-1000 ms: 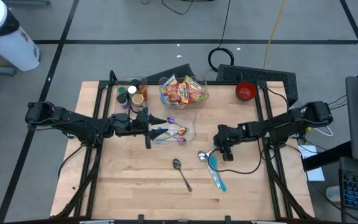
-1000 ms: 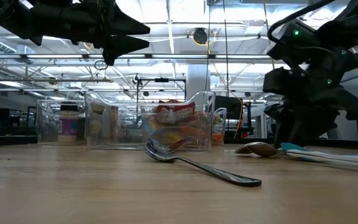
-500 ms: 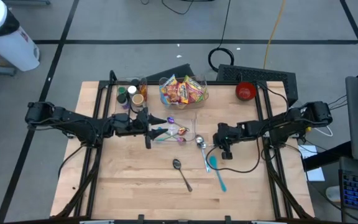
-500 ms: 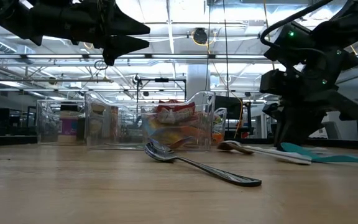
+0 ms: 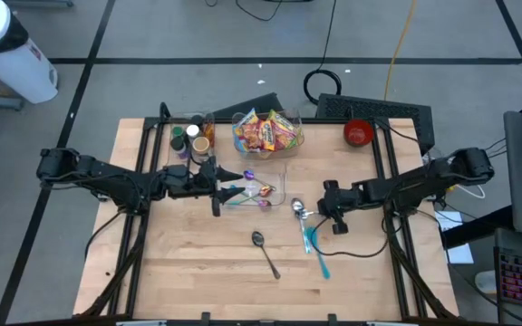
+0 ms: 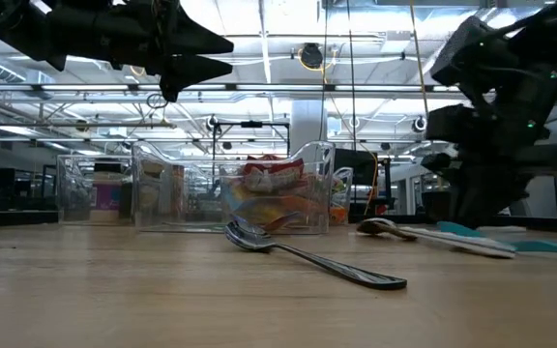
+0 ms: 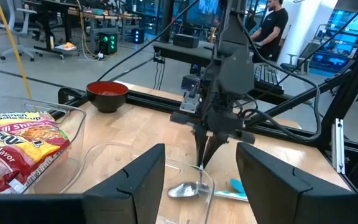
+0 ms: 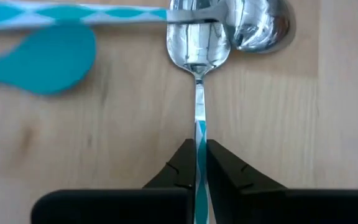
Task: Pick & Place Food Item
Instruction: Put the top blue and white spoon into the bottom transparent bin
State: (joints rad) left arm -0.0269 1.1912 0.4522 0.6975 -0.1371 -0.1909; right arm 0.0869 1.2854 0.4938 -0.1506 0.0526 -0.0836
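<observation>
Right gripper (image 5: 320, 215) low over the table (image 5: 198, 272), fingers pinched tight on the thin handle of a shiny spoon (image 8: 199, 46). Spoon bowl flat on the wood, touching another shiny spoon. Left gripper (image 5: 234, 184) up above the clear tray (image 5: 277, 168), fingers spread wide, holding nothing. Snack bags (image 5: 265, 132) in the clear bin, far side.
</observation>
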